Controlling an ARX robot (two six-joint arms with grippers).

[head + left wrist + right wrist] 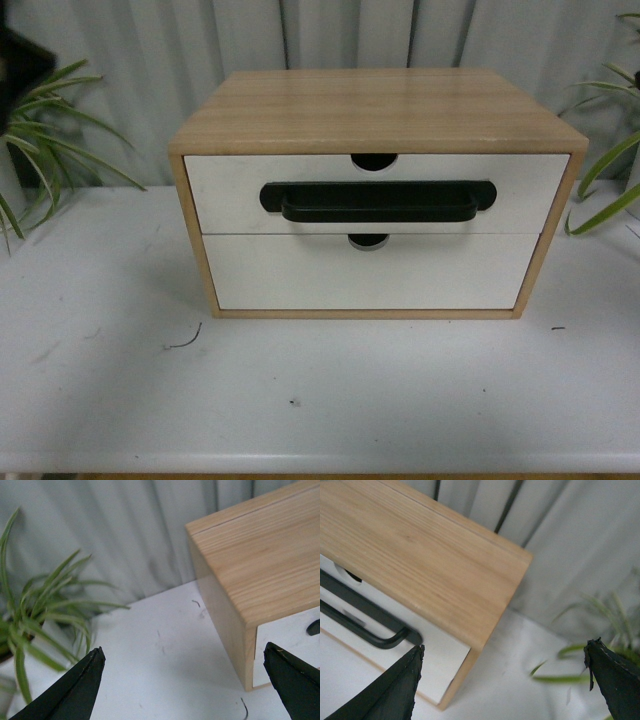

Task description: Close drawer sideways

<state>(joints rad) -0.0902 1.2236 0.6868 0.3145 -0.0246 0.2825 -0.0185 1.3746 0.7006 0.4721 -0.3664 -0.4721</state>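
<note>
I see the drawer (375,200) dead ahead, in the upper slot of the wooden cabinet (370,105) on the white surface (320,400), its front about level with the frame. The left pincer (182,647) hangs released by the cabinet's 9 o'clock corner. The right pincer (503,645) gapes empty at 3 o'clock.
</note>
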